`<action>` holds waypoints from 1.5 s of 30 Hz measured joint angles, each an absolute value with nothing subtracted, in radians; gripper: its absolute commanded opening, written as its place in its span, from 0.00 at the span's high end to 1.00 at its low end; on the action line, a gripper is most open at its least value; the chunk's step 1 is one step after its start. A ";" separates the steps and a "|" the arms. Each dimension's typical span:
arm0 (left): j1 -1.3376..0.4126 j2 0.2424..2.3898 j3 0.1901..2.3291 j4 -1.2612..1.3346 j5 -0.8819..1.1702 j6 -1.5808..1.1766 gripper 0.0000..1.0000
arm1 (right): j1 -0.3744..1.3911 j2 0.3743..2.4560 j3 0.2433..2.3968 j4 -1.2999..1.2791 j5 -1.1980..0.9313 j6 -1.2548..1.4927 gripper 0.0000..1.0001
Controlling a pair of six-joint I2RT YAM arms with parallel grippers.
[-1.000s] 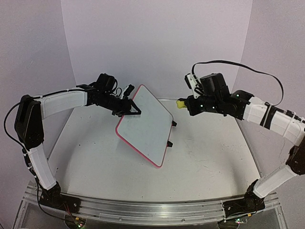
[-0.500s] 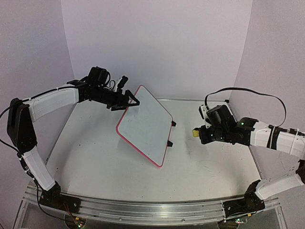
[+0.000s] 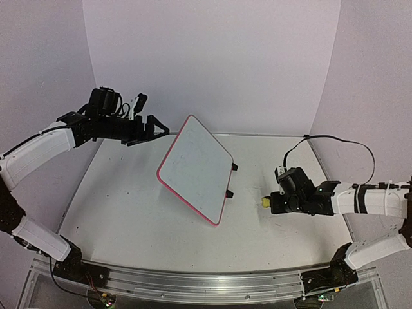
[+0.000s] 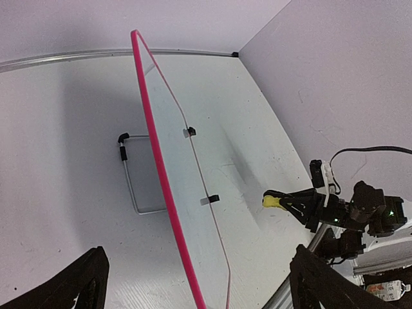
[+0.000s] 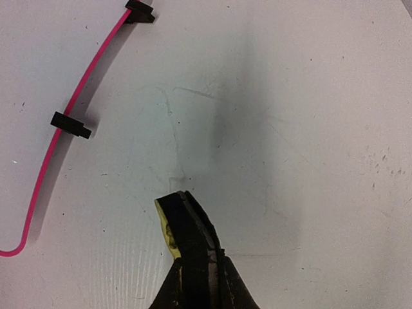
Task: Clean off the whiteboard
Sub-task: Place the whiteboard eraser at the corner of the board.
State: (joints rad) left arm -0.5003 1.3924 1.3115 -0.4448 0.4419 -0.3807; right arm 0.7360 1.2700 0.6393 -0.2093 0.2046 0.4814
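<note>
Whiteboard: small white rectangular board with rounded corners and a thin pink-red frame, stood tilted near the middle of the white tabletop, touched by neither arm.
Writing: only faint grey traces on the white face, too faint to read.
Support: thin bent wire stand with small black feet, behind the board, resting on the tabletop.
Right pincer: low over the tabletop to the right of the board, clamped on a tiny yellow-and-black block, apart from the frame.
Left pincer: raised at the left rear of the board, fingers spread wide, holding nothing.
</note>
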 measured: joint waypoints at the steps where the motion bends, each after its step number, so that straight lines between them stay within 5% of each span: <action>1: -0.500 1.376 1.293 -0.445 0.435 -0.384 0.00 | 0.733 1.281 0.628 -0.191 0.195 0.496 0.81; 6: -0.500 1.313 1.210 -0.444 0.407 -0.392 0.00 | 0.705 1.348 0.585 -0.113 0.147 0.562 0.73; 13: -0.500 1.284 1.138 -0.435 0.396 -0.393 0.00 | 0.679 1.415 0.581 -0.040 0.136 0.619 0.40; 18: -0.500 1.264 1.122 -0.434 0.395 -0.393 0.00 | 0.679 1.420 0.581 -0.053 0.156 0.635 0.25; 34: -0.497 1.235 1.108 -0.410 0.396 -0.391 0.00 | 0.682 1.357 0.626 -0.280 0.305 0.573 0.12; 45: -0.494 1.235 1.101 -0.410 0.397 -0.392 0.00 | 0.732 1.466 0.940 -0.269 0.180 0.174 0.20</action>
